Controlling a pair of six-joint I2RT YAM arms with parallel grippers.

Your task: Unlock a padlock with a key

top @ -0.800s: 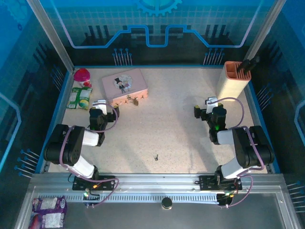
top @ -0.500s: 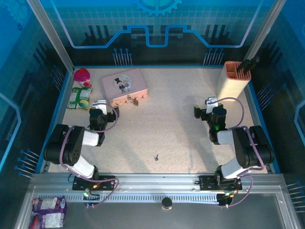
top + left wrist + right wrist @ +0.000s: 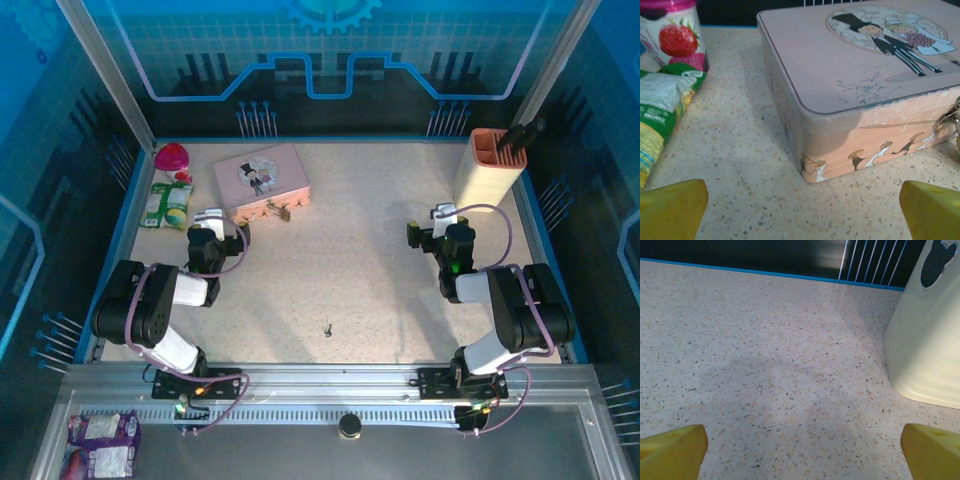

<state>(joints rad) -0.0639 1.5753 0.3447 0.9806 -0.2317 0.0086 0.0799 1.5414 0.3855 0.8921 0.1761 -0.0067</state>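
Dark key (image 3: 327,328) lies on surface (image 3: 380,290), shaft roughly near-far, nearward of both jaws, about midway between arms. Brass padlock (image 3: 283,210) at tin's (image 3: 262,178) near wall, just far-right of left jaws. Both jaws wide, empty.

Brass padlock (image 3: 281,210) lies beside the pink tin (image 3: 262,178); dark key (image 3: 327,329) lies well apart.

A pink rectangular tin (image 3: 850,75) showing a cartoon wedding couple sits far left. Left of it lie a green-yellow crinkled packet (image 3: 662,110) and a strawberry-printed cup (image 3: 672,35). Nearest, the left gripper (image 3: 804,212) gapes wide, empty.
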